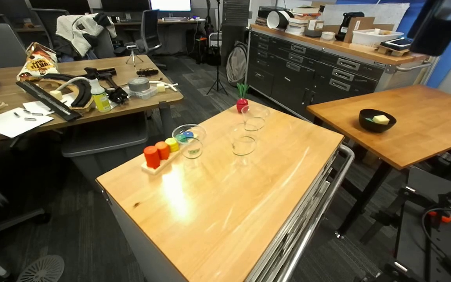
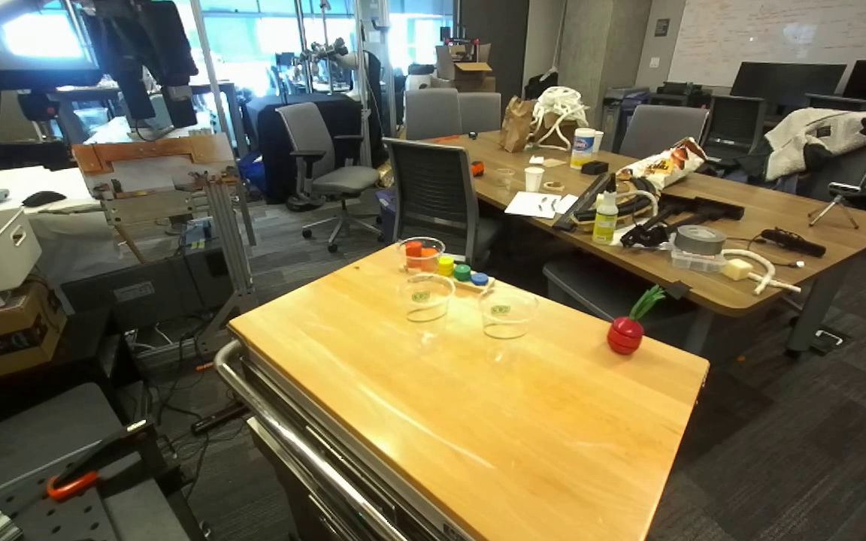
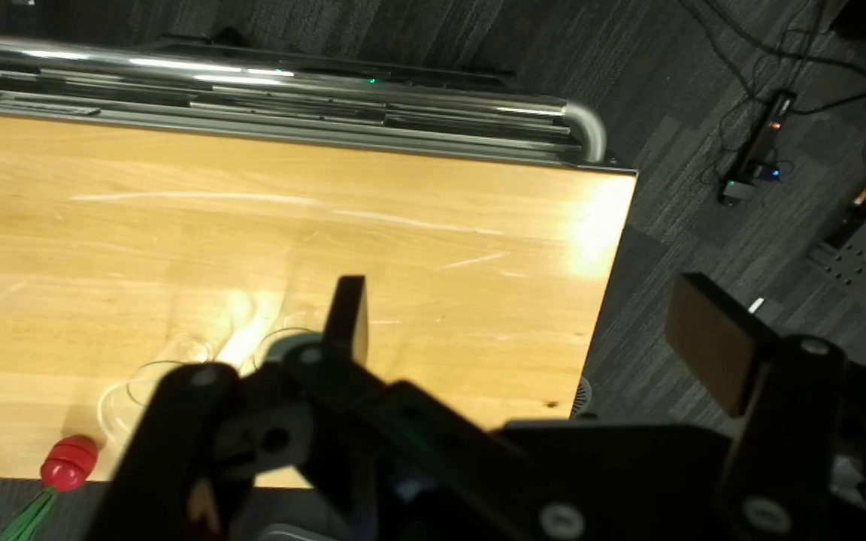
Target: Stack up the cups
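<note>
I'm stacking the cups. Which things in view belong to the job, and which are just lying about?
For the job:
three clear cups on the wooden cart top, not stacked
pincer, open

Just lying about:
row of coloured blocks
red toy radish
black bowl on the side table
spray bottle
grey tape roll

Wrist view: the table (image 3: pixel 440 225) shows between the fingers (image 3: pixel 707 346), rail (image 3: pixel 328 84) above, radish (image 3: pixel 70 460) lower left, power strip (image 3: pixel 760 143) upper right.
</note>
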You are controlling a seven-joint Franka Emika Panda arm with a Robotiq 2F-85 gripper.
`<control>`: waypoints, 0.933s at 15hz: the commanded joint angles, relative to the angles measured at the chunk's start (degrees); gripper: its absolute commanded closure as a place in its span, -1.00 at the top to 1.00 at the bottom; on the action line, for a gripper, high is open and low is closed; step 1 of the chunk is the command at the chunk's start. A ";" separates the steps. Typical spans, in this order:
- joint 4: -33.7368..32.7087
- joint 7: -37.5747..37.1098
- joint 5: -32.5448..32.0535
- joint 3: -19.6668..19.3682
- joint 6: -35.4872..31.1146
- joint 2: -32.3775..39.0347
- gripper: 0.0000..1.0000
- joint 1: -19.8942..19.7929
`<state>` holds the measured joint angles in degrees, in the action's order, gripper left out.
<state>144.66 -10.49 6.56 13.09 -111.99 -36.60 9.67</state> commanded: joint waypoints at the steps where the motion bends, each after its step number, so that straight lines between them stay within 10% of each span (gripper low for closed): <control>1: -2.22 -0.05 -1.99 -1.28 -5.42 2.49 1.00 -2.14; 14: -28.30 3.49 -3.72 -11.17 -12.04 42.17 1.00 -8.69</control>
<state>125.40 -6.97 3.53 2.77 -124.26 -5.65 1.71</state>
